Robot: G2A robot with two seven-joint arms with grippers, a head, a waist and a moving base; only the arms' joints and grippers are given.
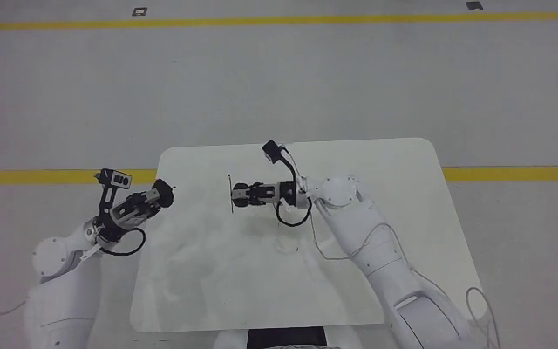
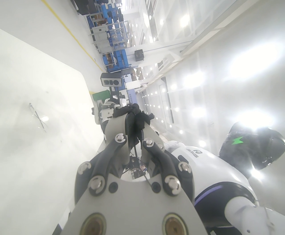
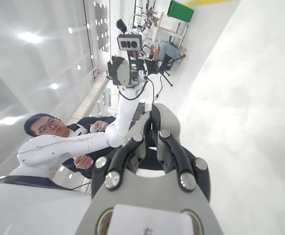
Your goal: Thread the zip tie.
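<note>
Checking: right claw [image 1: 241, 194] and left claw [image 1: 166, 189] both pinched together. Keep right shut to hold thin black plastic zip tie [image 1: 231, 196].

The right hand [image 3: 152, 111] pinches the thin zip tie [image 3: 152, 101] above the white table [image 3: 233, 100].

White table [image 1: 392, 174], grey floor [image 1: 261, 78] w/ yellow lines [image 1: 261, 20], bright ceiling lights [image 2: 184, 21]

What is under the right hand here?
The white table lies under the right hand, with a thin black zip tie crosswise at its tip. The hand covers the spot directly below it; whether the tie touches the table cannot be told.
</note>
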